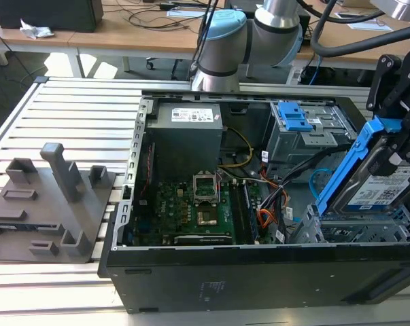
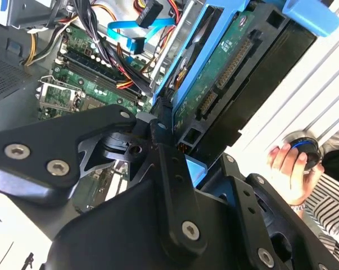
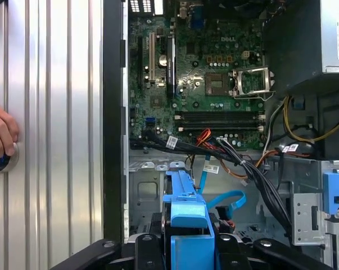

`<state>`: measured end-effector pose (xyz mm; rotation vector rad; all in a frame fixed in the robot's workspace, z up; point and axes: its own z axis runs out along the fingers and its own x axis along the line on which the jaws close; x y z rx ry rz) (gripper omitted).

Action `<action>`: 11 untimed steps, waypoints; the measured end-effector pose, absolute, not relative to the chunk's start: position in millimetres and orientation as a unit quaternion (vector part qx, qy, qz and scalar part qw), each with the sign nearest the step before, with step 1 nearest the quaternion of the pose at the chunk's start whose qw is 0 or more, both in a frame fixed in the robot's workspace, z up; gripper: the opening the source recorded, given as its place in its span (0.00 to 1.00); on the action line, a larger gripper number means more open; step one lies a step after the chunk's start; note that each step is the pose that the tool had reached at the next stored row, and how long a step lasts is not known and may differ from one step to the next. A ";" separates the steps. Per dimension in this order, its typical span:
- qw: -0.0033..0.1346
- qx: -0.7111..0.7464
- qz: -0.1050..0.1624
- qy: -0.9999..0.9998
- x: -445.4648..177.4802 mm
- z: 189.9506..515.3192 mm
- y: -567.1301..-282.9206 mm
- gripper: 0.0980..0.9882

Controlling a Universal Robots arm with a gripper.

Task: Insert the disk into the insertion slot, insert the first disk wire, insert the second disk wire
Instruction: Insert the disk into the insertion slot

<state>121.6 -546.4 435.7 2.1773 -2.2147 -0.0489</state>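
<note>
The disk (image 1: 381,193) hangs tilted at about three o'clock in the exterior view. Its label faces the camera and its blue carrier (image 1: 347,170) slopes down toward the slot (image 1: 357,229), which sits at four o'clock in the case (image 1: 259,278). The disk's lower edge is at the slot's mouth; whether it has gone in I cannot tell.

To my eye the step in hand is seating the disk. It would go best with the tilt brought into line with the slot, the carrier's rails kept parallel to the slot's walls, and the push made straight along that line, so no corner catches on the perforated metal. The wires (image 1: 267,216) lie just beside the slot on its nine o'clock side and look likely to snag if the disk drifts that way.

In the first wrist view the gripper (image 3: 186,246) has the carrier between its black fingers. The jaws look clamped across the carrier's thickness, near its upper end.

Further out, the board (image 1: 191,204) lies flat at the case's middle. A hand (image 2: 290,169) rests on a round knob on the slatted table (image 1: 75,115), well apart from the work.
</note>
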 end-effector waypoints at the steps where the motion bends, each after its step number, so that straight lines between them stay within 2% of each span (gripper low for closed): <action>1: 0.018 0.701 -0.016 -0.713 121.7 434.7 -546.2 0.30; 11: 0.019 0.701 -0.017 -0.713 121.7 421.8 -546.1 0.30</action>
